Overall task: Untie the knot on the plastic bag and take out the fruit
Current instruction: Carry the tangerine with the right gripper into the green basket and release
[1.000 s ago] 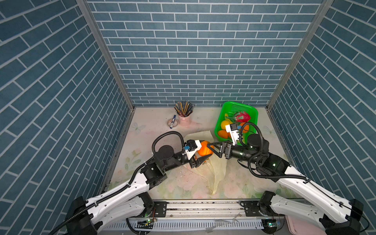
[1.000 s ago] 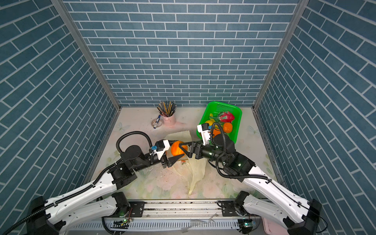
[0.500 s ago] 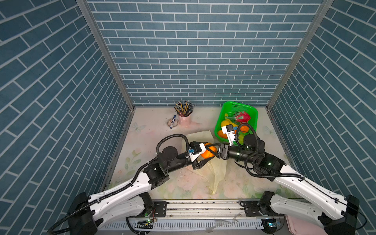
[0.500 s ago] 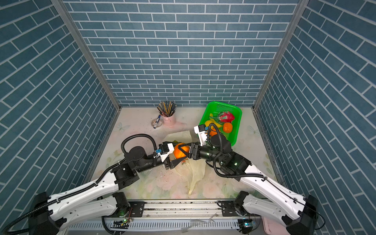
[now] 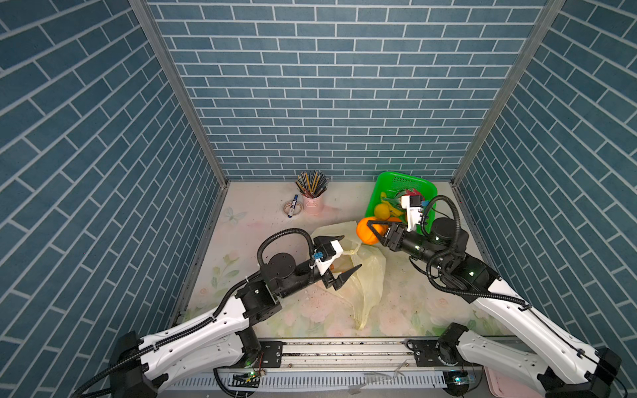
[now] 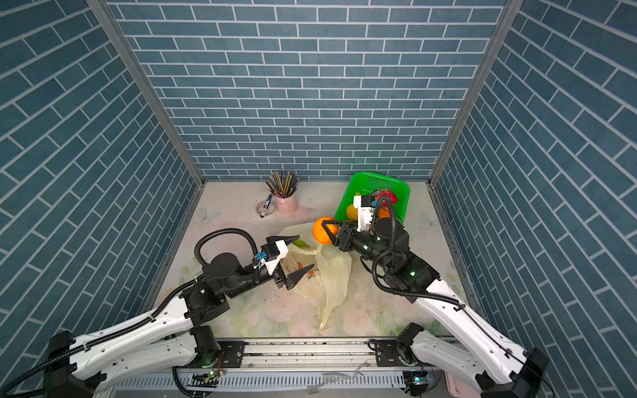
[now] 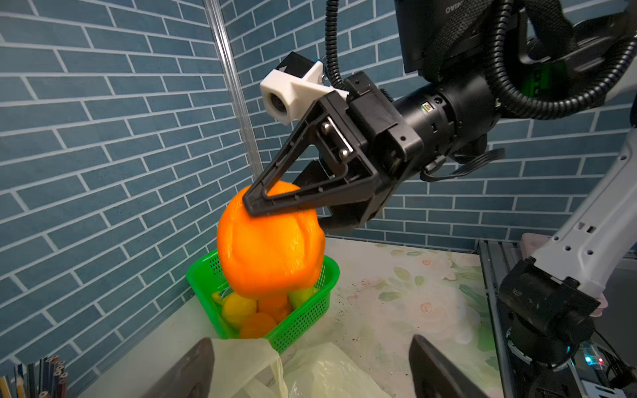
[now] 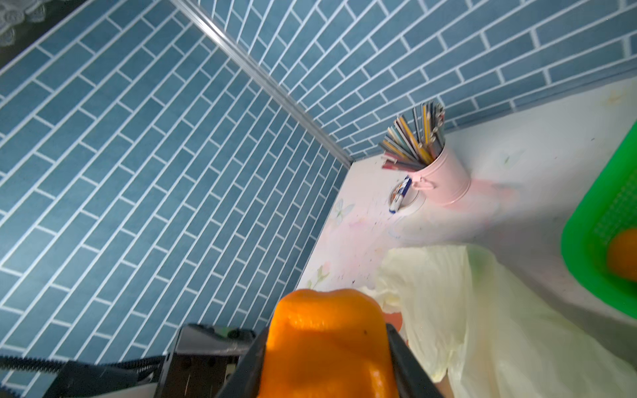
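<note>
**Orange fruit clamped on the right, left fingers wide over the bag**

We start with the table point(image 5: 255, 220). There's bare floral surface out beyond the left gripper point(image 5: 351, 251) toward the side wall, and more open room between the two grippers' fingers. One plastic bag point(image 5: 370, 275) lies slack right under the left fingers, which are spread wide with nothing between them. Its long axis runs from those fingers back toward the front rail point(image 5: 344, 348), tapered end pointing that way.

One green basket point(image 5: 387, 181) sits just behind the right gripper point(image 5: 374, 231), rim close, so it's tight there. Those fingers are clamped on one orange fruit point(image 8: 327, 344), held clear of the table above the bag's far edge. In the basket we count one yellow fruit point(image 7: 238, 308) and two orange; a banana, a green fruit and part of the red dragon fruit also show.

One pink cup point(image 5: 313, 205) and one marker point(image 5: 293, 206) are well beyond both sets of fingers.
</note>
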Controlling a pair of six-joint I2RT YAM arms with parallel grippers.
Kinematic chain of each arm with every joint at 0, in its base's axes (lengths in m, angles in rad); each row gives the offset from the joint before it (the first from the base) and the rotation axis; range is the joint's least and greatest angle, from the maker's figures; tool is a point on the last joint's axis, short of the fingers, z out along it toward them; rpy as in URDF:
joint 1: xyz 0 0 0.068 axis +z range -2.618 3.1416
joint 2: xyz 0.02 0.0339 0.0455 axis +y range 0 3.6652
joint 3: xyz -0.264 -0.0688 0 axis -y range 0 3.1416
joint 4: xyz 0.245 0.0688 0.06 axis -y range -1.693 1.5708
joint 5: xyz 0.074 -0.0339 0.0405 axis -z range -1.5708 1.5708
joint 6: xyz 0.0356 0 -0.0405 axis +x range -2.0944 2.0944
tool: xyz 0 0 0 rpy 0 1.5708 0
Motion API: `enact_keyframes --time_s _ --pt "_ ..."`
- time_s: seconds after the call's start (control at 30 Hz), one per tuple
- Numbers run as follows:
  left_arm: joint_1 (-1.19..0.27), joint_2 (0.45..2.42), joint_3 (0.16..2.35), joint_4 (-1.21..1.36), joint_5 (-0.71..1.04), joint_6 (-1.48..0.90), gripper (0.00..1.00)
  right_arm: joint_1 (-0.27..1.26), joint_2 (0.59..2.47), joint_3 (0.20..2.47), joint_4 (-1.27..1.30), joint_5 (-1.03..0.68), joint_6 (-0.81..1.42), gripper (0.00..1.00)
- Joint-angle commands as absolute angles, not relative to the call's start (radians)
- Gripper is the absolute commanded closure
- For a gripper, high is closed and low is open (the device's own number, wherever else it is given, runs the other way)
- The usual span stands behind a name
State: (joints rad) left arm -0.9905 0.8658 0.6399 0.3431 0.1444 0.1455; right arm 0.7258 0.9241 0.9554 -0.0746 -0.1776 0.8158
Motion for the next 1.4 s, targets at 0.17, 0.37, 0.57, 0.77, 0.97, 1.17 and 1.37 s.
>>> enact_keyframes --time_s 0.17,0.37,0.57,0.77,0.97,1.17,1.37 --pt "-1.003 0.785 0.641 0.233 0.081 0.060 0.12 0.518 1.004 1.078 -0.165 -0.134 0.674 0.55" --pt "-1.005 0.767 0.635 0.186 0.088 0.042 0.12 0.397 1.100 1.137 -0.282 -0.083 0.567 0.57" --pt "-1.006 0.767 0.629 0.179 0.118 0.038 0.11 0.314 1.229 1.201 -0.382 0.027 0.429 0.57" --pt "-1.007 0.767 0.619 0.167 0.118 0.028 0.11 0.212 1.357 1.209 -0.401 0.021 0.372 0.58" --pt "-1.007 0.765 0.617 0.158 0.110 0.020 0.11 0.156 1.471 1.212 -0.399 0.082 0.347 0.60" --pt "-1.006 0.776 0.623 0.162 0.112 0.017 0.12 0.128 1.558 1.218 -0.381 0.119 0.318 0.60" --pt "-1.005 0.793 0.628 0.161 0.120 0.012 0.12 0.118 1.672 1.268 -0.379 0.141 0.288 0.60"
